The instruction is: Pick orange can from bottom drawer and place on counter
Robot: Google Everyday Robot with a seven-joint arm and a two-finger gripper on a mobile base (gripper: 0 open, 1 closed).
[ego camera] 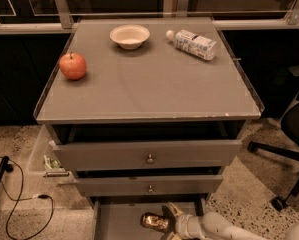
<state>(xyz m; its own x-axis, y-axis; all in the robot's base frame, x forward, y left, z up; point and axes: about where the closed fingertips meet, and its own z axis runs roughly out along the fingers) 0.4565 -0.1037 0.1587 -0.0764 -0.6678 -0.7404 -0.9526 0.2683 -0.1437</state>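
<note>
The orange can (152, 222) lies on its side on the grey floor of the open bottom drawer (118, 223), near the middle. My gripper (168, 223) comes in from the lower right, low inside the drawer, at the can's right end. Its fingers (172, 210) are spread, one above and one below that end, open around it. The white arm runs off the bottom right edge of the view. The counter (149, 86) is the flat grey top of the cabinet above.
On the counter are a red apple (72, 65) at the left, a white bowl (129, 35) at the back and a clear plastic bottle (191, 43) lying at the back right. Two knobbed drawers (149, 158) overhang the bottom drawer. An office chair base (284, 156) stands at the right; cables lie on the floor at the left.
</note>
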